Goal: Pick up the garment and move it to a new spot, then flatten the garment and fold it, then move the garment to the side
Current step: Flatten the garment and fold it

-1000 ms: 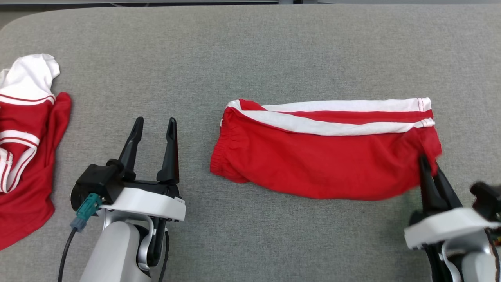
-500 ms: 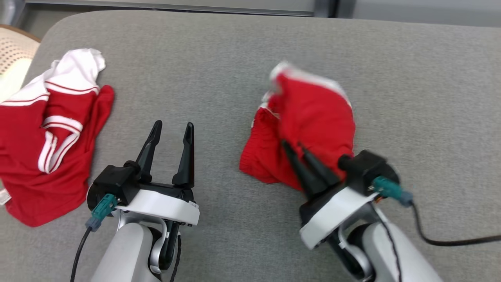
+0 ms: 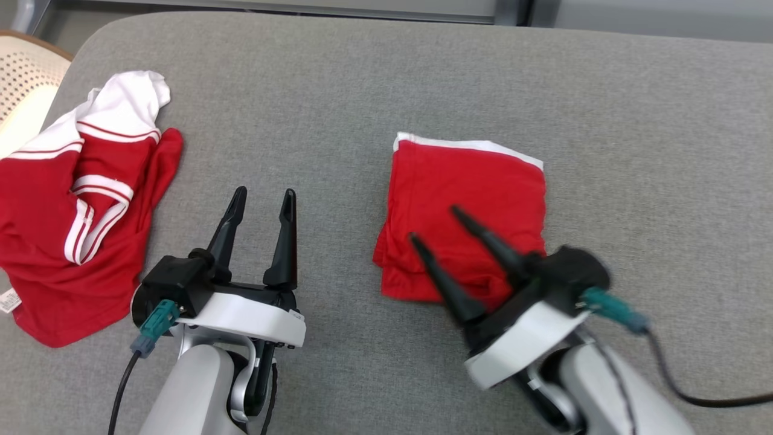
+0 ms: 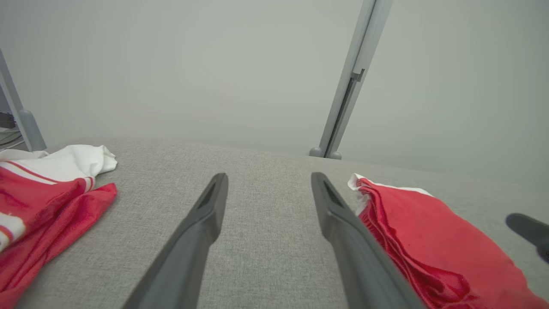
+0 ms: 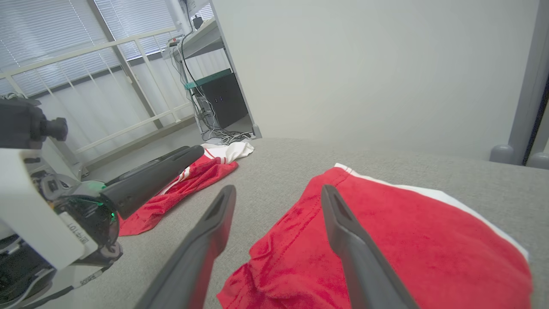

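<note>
The garment (image 3: 465, 211), red shorts with a white stripe along the far edge, lies folded into a rough square on the grey table (image 3: 338, 90). My right gripper (image 3: 433, 225) hovers open over its near left part, holding nothing. The right wrist view has the open gripper (image 5: 279, 189) above the red cloth (image 5: 386, 240). To the garment's left my left gripper (image 3: 265, 192) stands open and empty over bare table. In the left wrist view that gripper (image 4: 269, 177) points along the table with the garment (image 4: 429, 240) to its right.
A second red and white garment (image 3: 72, 211) lies crumpled at the table's left edge. A beige perforated basket (image 3: 24, 78) stands beyond the far left corner. A black cable (image 3: 694, 399) trails from my right wrist. Bare table lies right of the folded garment.
My right gripper carried the garment's right end over to the left, folding it in half, then opened and let go. The left gripper stayed put. The head camera shifted.
</note>
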Robot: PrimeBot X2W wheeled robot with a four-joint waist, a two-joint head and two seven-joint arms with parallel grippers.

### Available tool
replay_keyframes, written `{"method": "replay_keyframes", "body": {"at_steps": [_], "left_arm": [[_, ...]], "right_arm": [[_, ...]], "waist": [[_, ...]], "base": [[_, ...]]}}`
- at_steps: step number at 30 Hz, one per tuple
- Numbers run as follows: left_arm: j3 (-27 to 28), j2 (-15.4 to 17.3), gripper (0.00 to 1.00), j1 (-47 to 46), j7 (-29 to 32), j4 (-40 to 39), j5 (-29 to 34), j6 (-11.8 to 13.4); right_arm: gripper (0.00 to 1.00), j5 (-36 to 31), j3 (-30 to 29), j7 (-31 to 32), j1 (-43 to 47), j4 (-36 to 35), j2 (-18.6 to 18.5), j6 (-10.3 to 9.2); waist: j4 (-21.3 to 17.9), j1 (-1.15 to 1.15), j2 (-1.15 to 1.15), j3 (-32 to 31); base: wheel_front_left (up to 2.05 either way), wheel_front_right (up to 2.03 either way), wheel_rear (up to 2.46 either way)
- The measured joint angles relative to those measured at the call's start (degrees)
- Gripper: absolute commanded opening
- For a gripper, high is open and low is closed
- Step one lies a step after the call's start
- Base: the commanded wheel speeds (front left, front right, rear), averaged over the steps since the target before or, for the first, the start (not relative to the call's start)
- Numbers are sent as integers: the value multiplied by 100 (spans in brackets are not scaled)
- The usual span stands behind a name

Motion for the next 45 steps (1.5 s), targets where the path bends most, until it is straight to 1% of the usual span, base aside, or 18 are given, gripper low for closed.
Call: {"method": "replay_keyframes", "body": {"at_steps": [2,7,14,18,26,27,32,38,45], "left_arm": [[43,1,100,11,0,15,51,-2],[231,3,100,60,0,10,211,-8],[566,48,100,244,0,-3,381,-26],[694,101,100,392,-1,4,456,-58],[732,185,100,723,0,103,560,-80],[699,221,100,864,0,177,595,-84],[653,350,100,1082,36,267,647,-109],[637,430,100,1388,122,237,650,-91],[611,491,100,1547,234,98,633,-69]], "right_arm": [[100,-20,-265,-111,19,-175,-165,0],[100,-162,-1316,-252,317,-499,-288,0],[100,-428,-2895,-294,1056,-667,-209,0],[100,-611,-3438,-221,1475,-888,-103,1],[100,-740,-3517,-43,1897,-1053,11,0],[100,-791,-3570,31,2090,-1105,27,1],[100,-880,-3597,212,2520,-1236,87,0],[100,-1029,-3646,454,2977,-1532,162,1],[100,-1027,-3811,672,3270,-1817,250,0]], "waist": [[-51,0,0,-43],[-225,0,0,-149],[-539,0,0,-337],[-699,0,0,-495],[-765,0,0,-868],[-758,0,0,-1038],[-735,0,0,-1458],[-715,0,0,-1822],[-654,0,0,-2024]], "base": [[0,0,0],[0,0,0],[0,0,0],[0,0,0],[0,0,0],[0,0,0],[0,0,0],[0,0,0],[0,0,0]]}}
